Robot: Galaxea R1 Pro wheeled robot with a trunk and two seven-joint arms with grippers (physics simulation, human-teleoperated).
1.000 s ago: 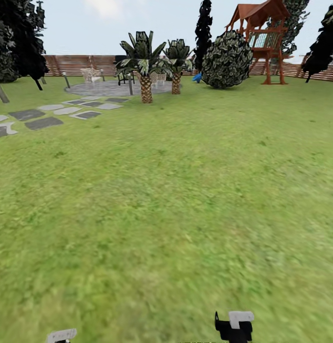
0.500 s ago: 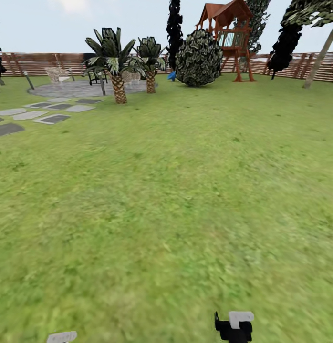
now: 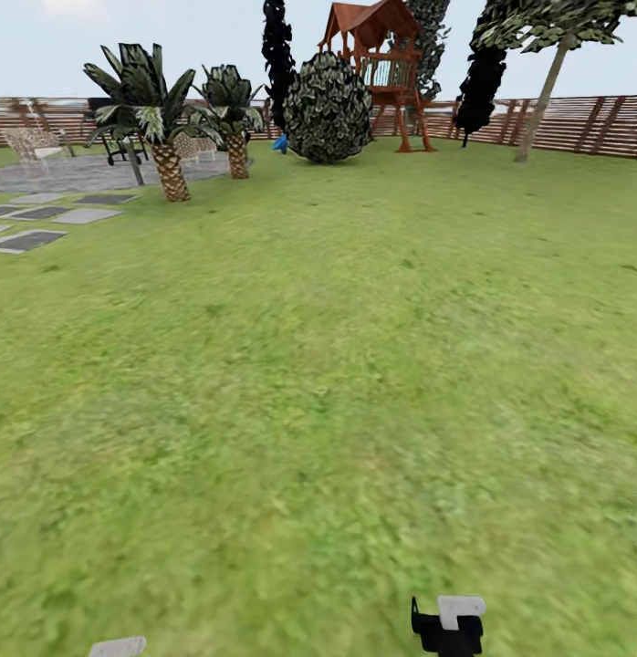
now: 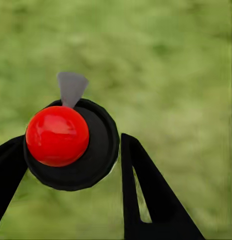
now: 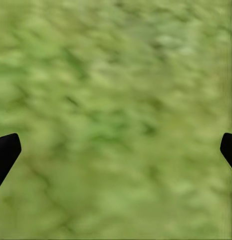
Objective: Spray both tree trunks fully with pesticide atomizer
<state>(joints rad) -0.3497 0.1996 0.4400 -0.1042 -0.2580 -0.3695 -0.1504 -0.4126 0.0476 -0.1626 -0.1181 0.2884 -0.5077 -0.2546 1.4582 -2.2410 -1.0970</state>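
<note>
The pesticide atomizer, a black round body with a red ball top and a grey nozzle, sits between the black fingers of my left gripper, which is shut on it above blurred grass. My right gripper is open and holds nothing; its fingertips show at the frame's two sides over lawn. In the head view the garden lawn stretches ahead to the slat fence. A tree with a leaning grey-brown trunk and green foliage stands far off at the right by the fence.
Two short palms and grey stepping stones lie far left, beside a paved patio with chairs. A round dark bush, a wooden playset and narrow dark trees stand at the back. Open grass reaches from me to them.
The whole head view has slid left, so the camera has turned right. The leaning tree at the right has come further into the picture. Both arms keep their places in the frame.
</note>
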